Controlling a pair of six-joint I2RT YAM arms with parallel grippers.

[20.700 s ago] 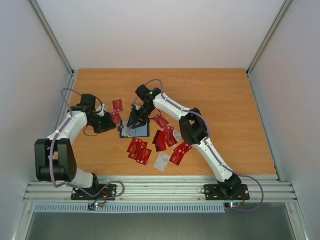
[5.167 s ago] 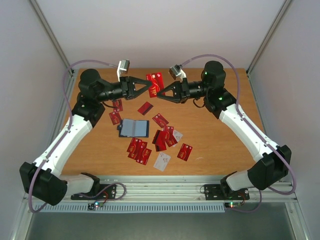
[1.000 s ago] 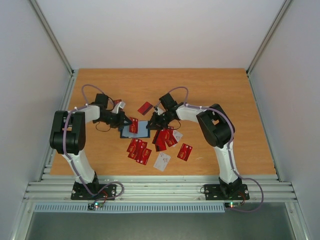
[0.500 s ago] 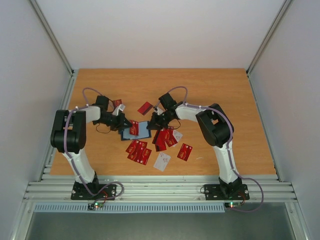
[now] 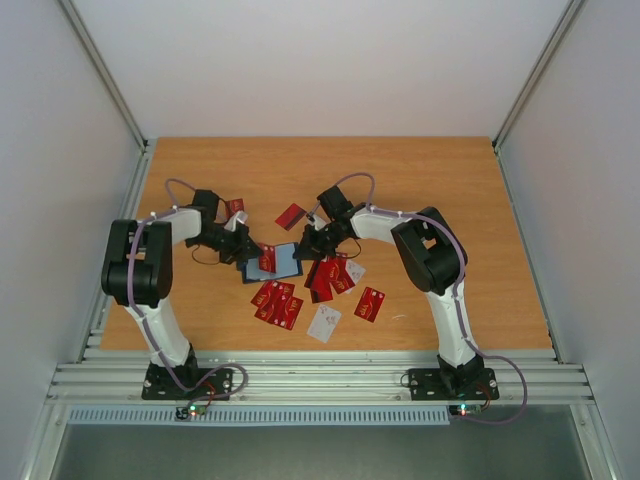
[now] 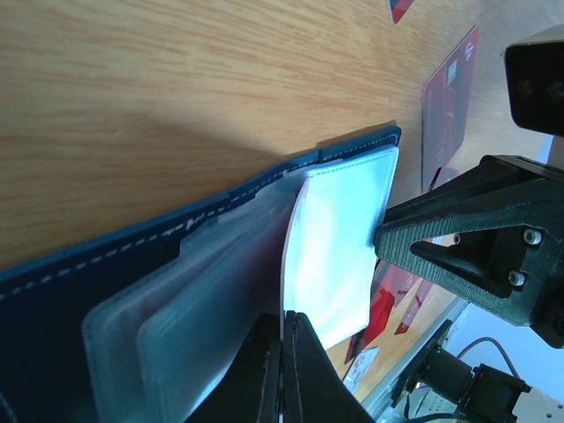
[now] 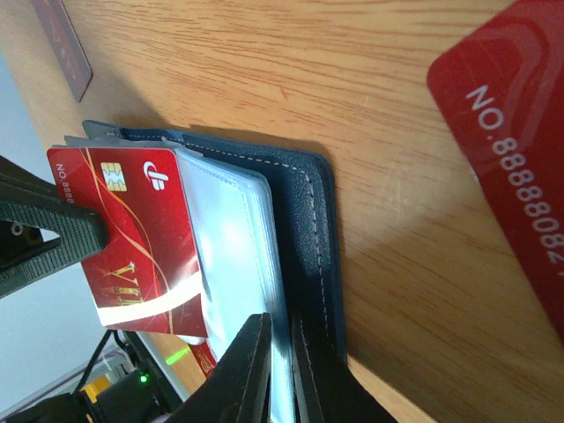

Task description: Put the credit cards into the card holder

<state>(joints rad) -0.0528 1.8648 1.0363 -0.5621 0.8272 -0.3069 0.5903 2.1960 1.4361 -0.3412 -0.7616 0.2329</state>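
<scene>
- The left pincer [image 6: 282, 322] is clamped on one red plastic credit card [image 7: 132, 229] with a gold chip, gripping it by one long edge.
- That card sits tilted over the open, dark navy-blue folding card holder [image 7: 304, 211], across its clear plastic sleeves [image 7: 233, 229]. Whether its far end is inside a slot cannot be told.
- The right pincer [image 7: 280, 326] has its fingers nearly together, pinching a clear sleeve at the card holder's edge. It faces the left pincer across the holder.
- The card holder lies flat on the wooden bench [image 5: 450, 200], near the middle, between the two arms.
- The loose credit cards lie on the bench around it:
  - a red cluster [image 5: 278, 302] just in front
  - more red ones [image 5: 330, 278] at its right side
  - a single red card [image 5: 369, 303] further right
  - a white card [image 5: 325, 322] nearest the bases
  - a lone red card [image 5: 290, 215] behind the holder
  - another red one [image 5: 234, 207] by the left arm
</scene>
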